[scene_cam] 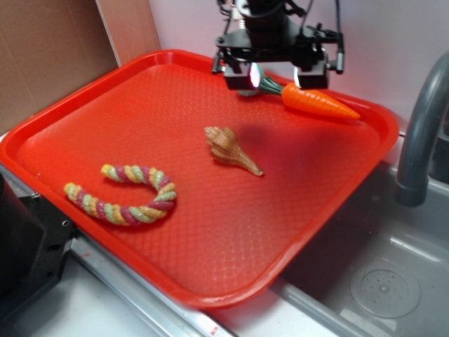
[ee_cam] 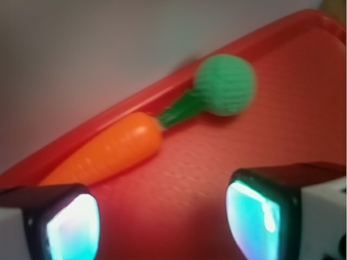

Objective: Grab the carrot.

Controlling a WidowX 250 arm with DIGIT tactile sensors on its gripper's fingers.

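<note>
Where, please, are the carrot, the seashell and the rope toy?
carrot [scene_cam: 317, 102]: exterior view, orange body.
seashell [scene_cam: 228, 145]: exterior view, wide spiral end.
rope toy [scene_cam: 133, 213]: exterior view, lower curve.

We see a tray [scene_cam: 84, 119] with everything on it. The carrot [scene_cam: 319, 102] lies at the tray's far edge, towards the far right corner, along the rim, its leafy end pointing left. The hand [scene_cam: 275, 76] is above that leafy end, fingers spread apart. The seashell [scene_cam: 230, 148] lies near the middle, in front of the carrot and well apart from it. The rope [scene_cam: 125, 194] lies left of the seashell, nearer the front left edge. A sink [scene_cam: 379, 281] sits right of the tray, with a faucet [scene_cam: 421, 133] behind it.
</note>
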